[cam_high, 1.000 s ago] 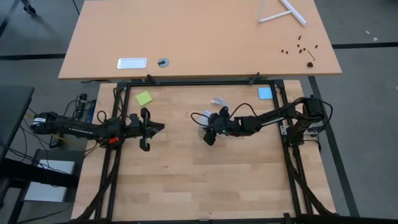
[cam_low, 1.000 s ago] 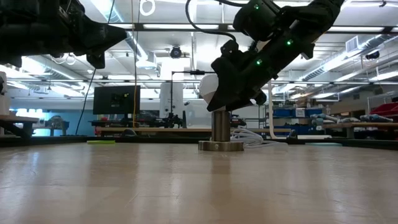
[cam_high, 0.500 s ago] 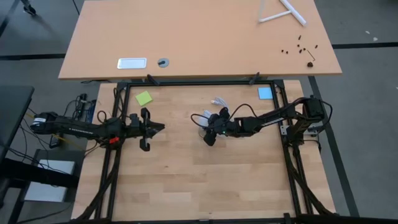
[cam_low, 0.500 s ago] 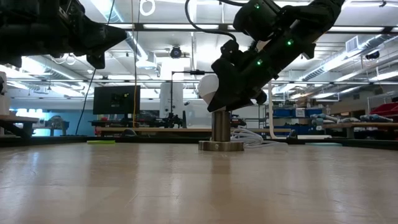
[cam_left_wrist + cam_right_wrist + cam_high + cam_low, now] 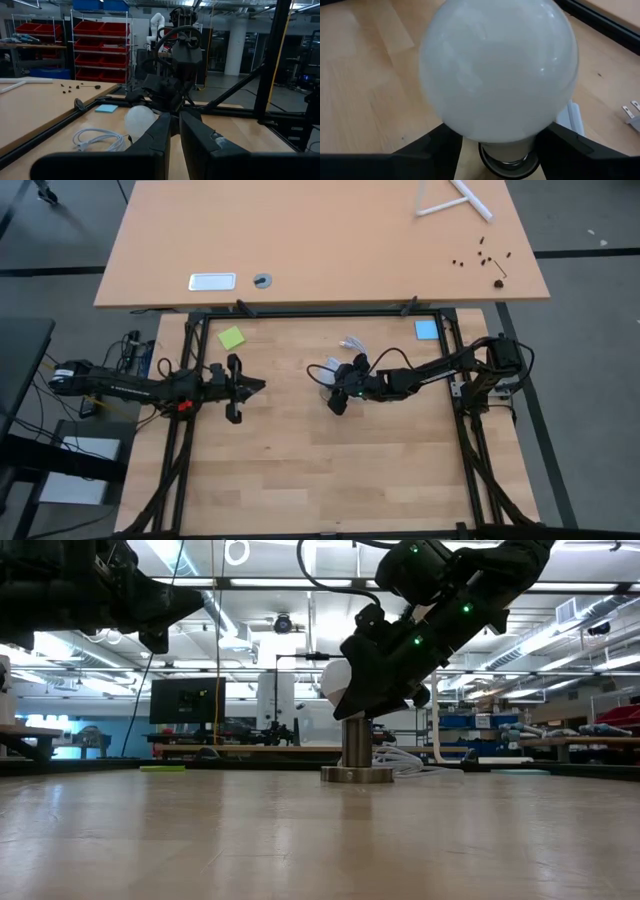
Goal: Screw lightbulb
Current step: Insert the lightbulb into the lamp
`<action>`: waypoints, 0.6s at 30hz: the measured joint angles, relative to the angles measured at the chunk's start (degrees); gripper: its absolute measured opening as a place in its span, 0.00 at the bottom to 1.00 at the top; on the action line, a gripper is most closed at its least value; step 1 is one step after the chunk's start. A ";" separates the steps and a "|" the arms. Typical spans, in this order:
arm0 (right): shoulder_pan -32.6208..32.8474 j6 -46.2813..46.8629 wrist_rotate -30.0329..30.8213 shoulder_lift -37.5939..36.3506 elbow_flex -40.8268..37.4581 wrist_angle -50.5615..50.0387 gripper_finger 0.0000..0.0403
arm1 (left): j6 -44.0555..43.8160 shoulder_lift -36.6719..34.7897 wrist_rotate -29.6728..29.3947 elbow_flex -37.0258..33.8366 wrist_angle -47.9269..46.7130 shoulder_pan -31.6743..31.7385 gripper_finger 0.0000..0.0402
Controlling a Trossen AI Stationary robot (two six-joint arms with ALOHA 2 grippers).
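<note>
White frosted lightbulb (image 5: pixel 335 683) stands upright in the socket (image 5: pixel 356 762) mid-table as my right gripper (image 5: pixel 340 394), until now clasping its globe, begins loosening around it, likely re-gripping for another twist; my left gripper (image 5: pixel 233 387) waits, clenched empty, well apart.

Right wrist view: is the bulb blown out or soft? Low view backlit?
Right wrist view: the lightbulb fills the frame, slightly soft, mild sheen, not clipped. Low view: bright ceiling lights behind leave the right gripper and left gripper as dark silhouettes.
</note>
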 joint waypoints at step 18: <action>0.59 -2.12 -0.29 -5.90 -0.04 -8.95 0.67 | -0.02 0.00 0.00 0.00 0.13 0.00 0.12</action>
